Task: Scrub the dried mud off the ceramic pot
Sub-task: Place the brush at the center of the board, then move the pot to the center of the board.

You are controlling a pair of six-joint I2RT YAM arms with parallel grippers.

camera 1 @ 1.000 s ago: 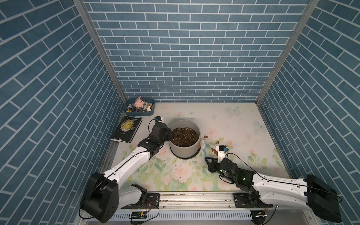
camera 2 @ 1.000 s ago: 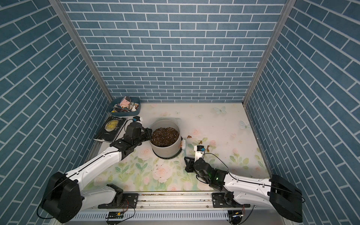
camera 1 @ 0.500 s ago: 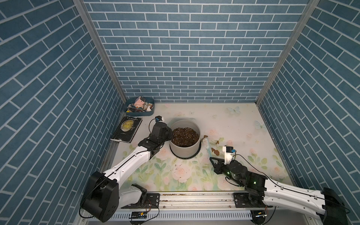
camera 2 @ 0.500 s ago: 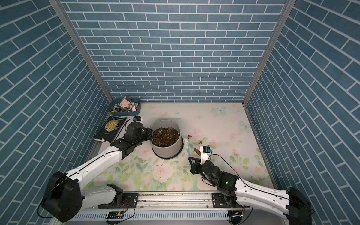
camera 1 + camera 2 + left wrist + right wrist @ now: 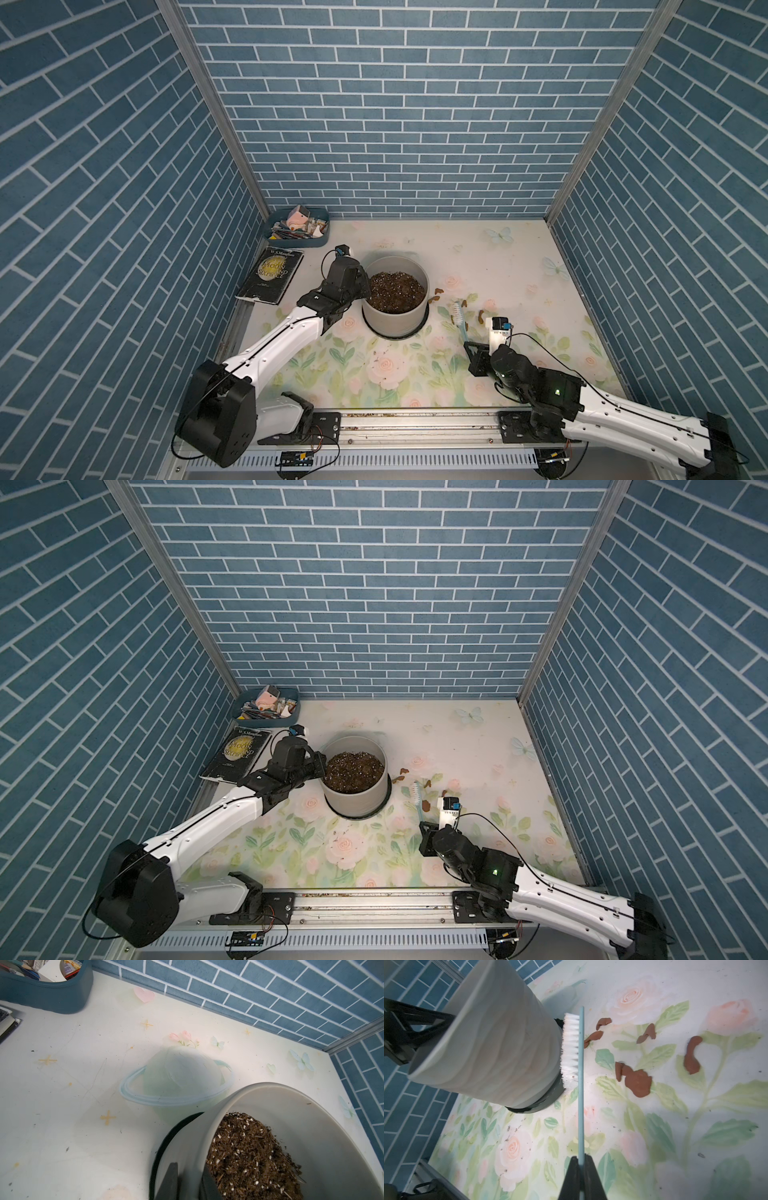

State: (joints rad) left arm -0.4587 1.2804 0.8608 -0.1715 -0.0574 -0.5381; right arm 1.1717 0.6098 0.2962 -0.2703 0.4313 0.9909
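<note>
left gripper [image 5: 365,287] clamped on the left rim of the ceramic pot [image 5: 395,326], one finger [image 5: 172,1180] outside the wall and one inside beside the soil [image 5: 249,1157]. right gripper [image 5: 581,1165] closed on the pale blue handle of a brush [image 5: 581,1093], white bristles turned toward the pot.

surface: a pale tabletop [image 5: 519,266] printed with roses, leaves and butterflies, flecked with dark crumbs, with a metal rail [image 5: 415,422] along its front edge. the pot stands upright on a black saucer [image 5: 422,328] slightly left of the tabletop's centre. dried mud [image 5: 638,1082] lies as brown flakes on the tabletop just right of the pot. faint tan smears show on the pot's wall in the right wrist view. a blue tray [image 5: 274,243] of clutter sits in the far left corner, and a black book [image 5: 272,274] lies just in front of it along the left edge.

room: blue brick-pattern walls [image 5: 395,124] on three sides, joined by metal corner posts.

change: a second ago the brush head was against the pot's right wall. it now stands apart from the pot in both top views, over the flakes, and the right gripper has shifted toward the right edge. the pot and left gripper are unchanged.
</note>
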